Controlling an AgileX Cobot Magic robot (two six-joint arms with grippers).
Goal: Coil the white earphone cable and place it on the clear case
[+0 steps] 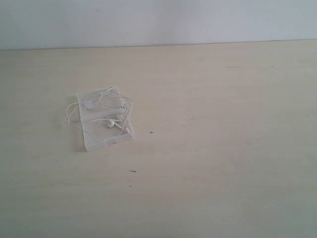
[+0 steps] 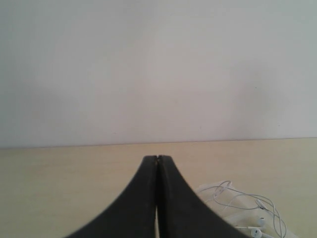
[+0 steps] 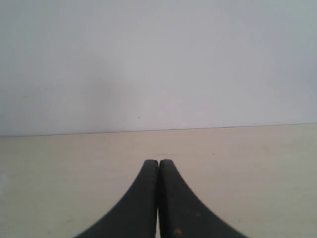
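The pale wooden tabletop (image 1: 223, 148) carries all items. The left hand (image 2: 157, 157) is fully closed, fingertips touching, gripping nothing. The right hand (image 3: 158, 161) is likewise closed and empty. The clear case (image 1: 101, 143) lies flat on the left half of the tabletop in the exterior view. The white earphone cable (image 1: 105, 110) rests on the case in loose loops, some overhanging its edges. Both earbuds (image 1: 115, 121) lie near the case centre.

open tbl (image 1: 223, 148) round case (image 1: 96, 140), cable (image 1: 113, 122) atop
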